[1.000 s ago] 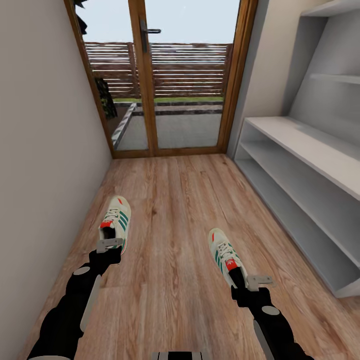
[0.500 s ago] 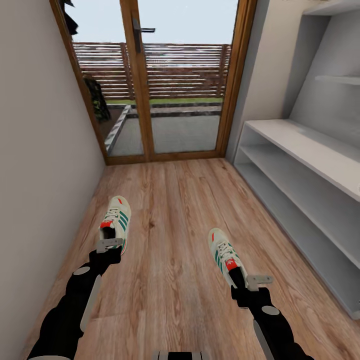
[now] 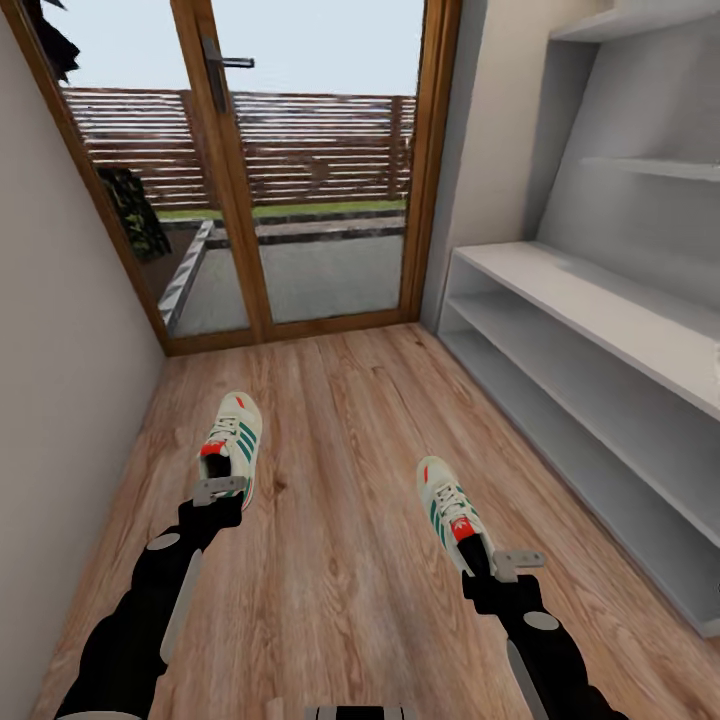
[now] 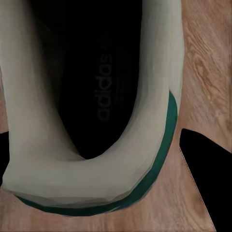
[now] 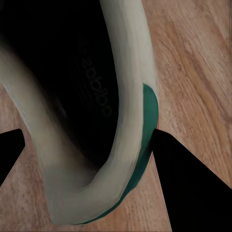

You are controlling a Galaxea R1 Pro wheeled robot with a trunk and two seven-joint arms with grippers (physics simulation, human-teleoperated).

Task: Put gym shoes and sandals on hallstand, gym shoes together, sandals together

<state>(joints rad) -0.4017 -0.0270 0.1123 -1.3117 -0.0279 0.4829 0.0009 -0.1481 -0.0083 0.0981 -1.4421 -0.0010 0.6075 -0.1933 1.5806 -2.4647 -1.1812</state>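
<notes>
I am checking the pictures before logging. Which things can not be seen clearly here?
- Hallstand: head view, cut off by the right edge.
- Left gripper: head view, fingertips hidden behind the left shoe heel.
- Right gripper: head view, fingertips hidden at the right shoe heel.
- Both wrist views: shoe toes cut off by the frame.

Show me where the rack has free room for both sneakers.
The hallstand's bench top is bare along its visible length, and both shelf openings beneath look unoccupied. The stepped wall shelf above is bare too. Both gym shoes are carried, one by the left gripper, one by the right gripper.
</notes>
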